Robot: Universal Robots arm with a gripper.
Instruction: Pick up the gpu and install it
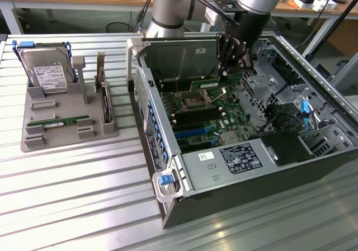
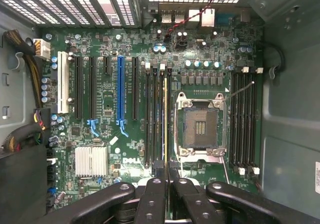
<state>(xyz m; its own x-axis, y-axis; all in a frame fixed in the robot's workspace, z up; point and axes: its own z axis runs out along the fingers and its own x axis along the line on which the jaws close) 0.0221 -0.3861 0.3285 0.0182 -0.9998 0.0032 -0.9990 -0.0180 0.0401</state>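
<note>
While gripper [image 2: 166, 184] clamps thin RAM stick [image 2: 165, 129] edge-on, stick stands upright in memory slot [image 2: 161, 119] beside CPU socket [image 2: 199, 128], so it can seat in motherboard [image 2: 125, 149].

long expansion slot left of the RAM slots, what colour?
Blue expansion slot, among black ones; clearest in the wrist view.

The motherboard [image 2: 130, 134] is dark green, with one blue slot [image 2: 120, 92], one white slot [image 2: 63, 82] and black ones. The gripper [image 2: 166, 194] is black and holds a thin stick with a yellow-gold edge [image 2: 165, 119]. The tray [image 1: 67, 122] is grey; the hard drive [image 1: 49, 72] is silver in blue rails
</note>
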